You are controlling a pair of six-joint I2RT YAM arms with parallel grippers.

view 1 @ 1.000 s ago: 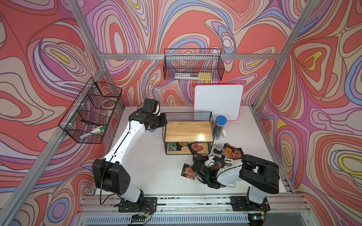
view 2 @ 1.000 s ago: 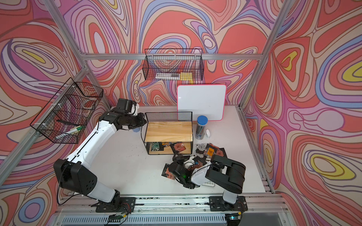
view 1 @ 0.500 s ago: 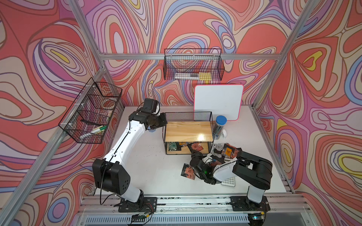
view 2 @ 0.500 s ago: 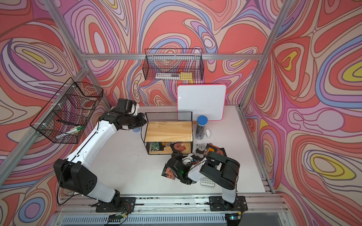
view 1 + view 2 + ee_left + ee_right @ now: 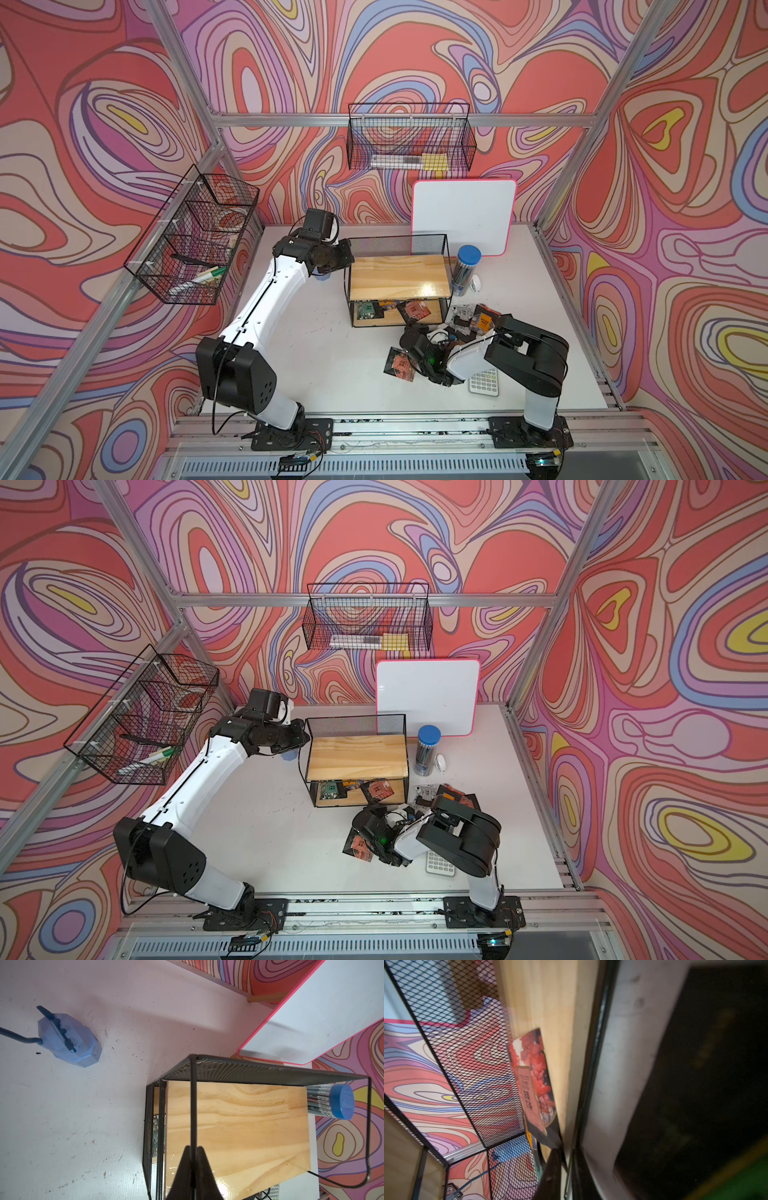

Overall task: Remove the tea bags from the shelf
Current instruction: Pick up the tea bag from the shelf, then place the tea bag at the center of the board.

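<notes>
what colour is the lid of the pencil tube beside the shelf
Blue. The lid shows best in the left wrist view.

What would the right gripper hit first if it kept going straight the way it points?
Most likely the red tea bag lying on the shelf's lower board, just ahead of the right gripper. Beyond it stands the mesh back panel, though the picture is blurred.

white table point(image 5: 316, 357): shelf point(image 5: 399, 272), tea bags point(image 5: 400, 365) (scattered), calculator point(image 5: 484, 382)
</notes>
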